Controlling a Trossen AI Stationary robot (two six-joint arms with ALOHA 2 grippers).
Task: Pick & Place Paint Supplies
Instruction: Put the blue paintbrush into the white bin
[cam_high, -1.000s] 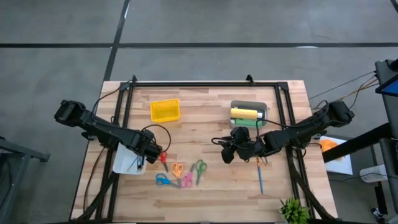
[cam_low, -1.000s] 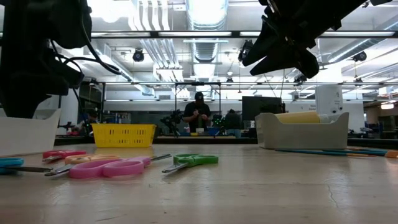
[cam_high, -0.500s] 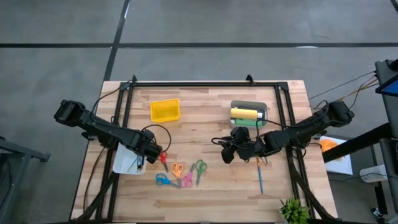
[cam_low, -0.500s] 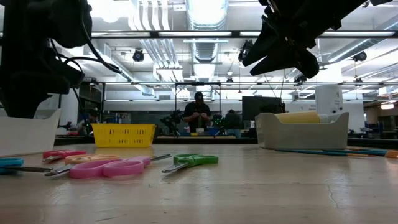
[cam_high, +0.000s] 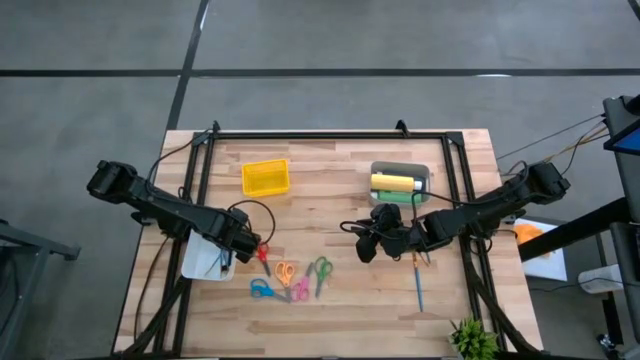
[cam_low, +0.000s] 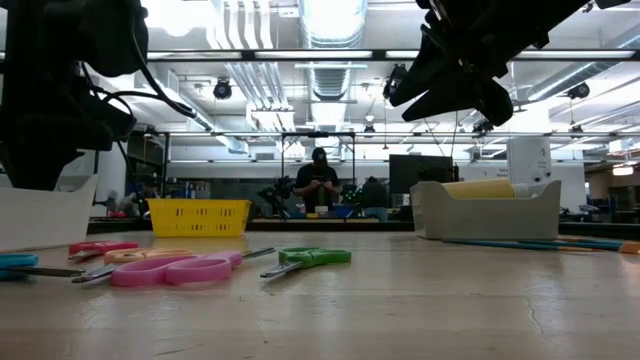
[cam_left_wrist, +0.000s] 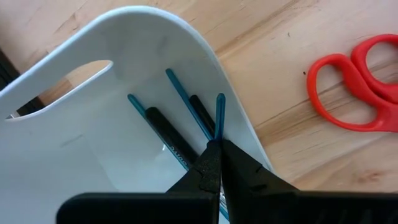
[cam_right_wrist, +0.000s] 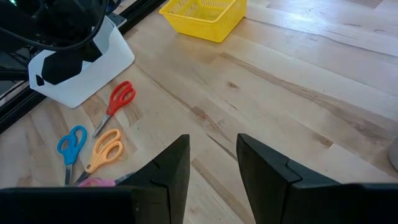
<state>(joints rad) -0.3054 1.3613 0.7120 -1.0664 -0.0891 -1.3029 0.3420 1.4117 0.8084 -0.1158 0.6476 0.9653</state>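
A thin teal brush (cam_left_wrist: 219, 112) is pinched in the clenched left hand (cam_left_wrist: 214, 163) over the white bin (cam_left_wrist: 124, 37), ready to join four sticks already inside. The right hand (cam_right_wrist: 211, 163) hovers released and empty above the tabletop (cam_right_wrist: 298, 81), near the grey bin (cam_high: 400, 170) holding paint bottles.

Your L arm (cam_high: 160, 205) and R arm (cam_high: 480, 212): both matte black, jointed tubular links w/ bulky housings. Black cable loops off each wrist. Each pincer has two dark, flat, tapered fingers (cam_right_wrist: 171, 171), no visible markings.
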